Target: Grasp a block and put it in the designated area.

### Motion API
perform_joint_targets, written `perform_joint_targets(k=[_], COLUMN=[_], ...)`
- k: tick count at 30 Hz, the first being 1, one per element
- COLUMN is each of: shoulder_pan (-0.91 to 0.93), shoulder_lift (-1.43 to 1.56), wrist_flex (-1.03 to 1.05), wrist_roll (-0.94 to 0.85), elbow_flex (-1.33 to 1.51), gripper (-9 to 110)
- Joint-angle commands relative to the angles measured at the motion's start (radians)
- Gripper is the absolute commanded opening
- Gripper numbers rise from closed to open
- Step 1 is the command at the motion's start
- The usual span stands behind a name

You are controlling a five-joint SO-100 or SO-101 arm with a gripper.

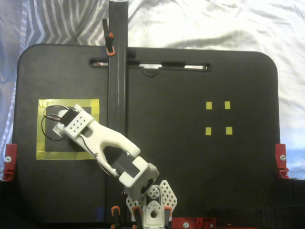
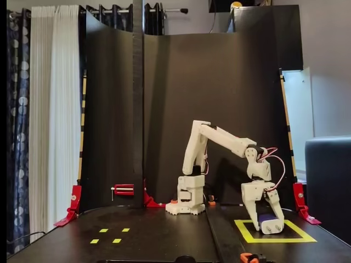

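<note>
Tool (image 2: 267, 223) seemingly grips block (image 2: 269, 218) inside square (image 2: 304, 239)

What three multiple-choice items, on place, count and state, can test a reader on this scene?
1. Where is the tool?
A. over the yellow square outline
B. over the small yellow marks
C. off the board

2. How many small yellow marks are there?
A. two
B. four
C. six

3. What is the tool doing?
A. it is wide open and empty
B. it is closed on a dark block
C. it is out of sight

Key: 1 A, it stands inside the outline in both fixed views; 2 B, four show; 3 B, the block sits between the fingers.
</note>
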Motion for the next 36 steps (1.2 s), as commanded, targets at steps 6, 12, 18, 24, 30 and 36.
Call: perform_joint_targets(k=[6, 12, 18, 24, 30, 36], shoulder_pan=[0.000, 0.000, 0.000, 0.000, -0.002, 0.000], shoulder_lift=[-0.002, -0.002, 0.000, 0.005, 0.063, 0.149], wrist_flex=[0.006, 0.009, 0.009, 0.014, 0.086, 0.144], wrist_roll=[0.006, 0.005, 0.005, 0.003, 0.005, 0.008], elbow_flex=[-0.011, -0.011, -0.011, -0.011, -0.028, -0.029], gripper=[26, 37, 41, 41, 41, 41])
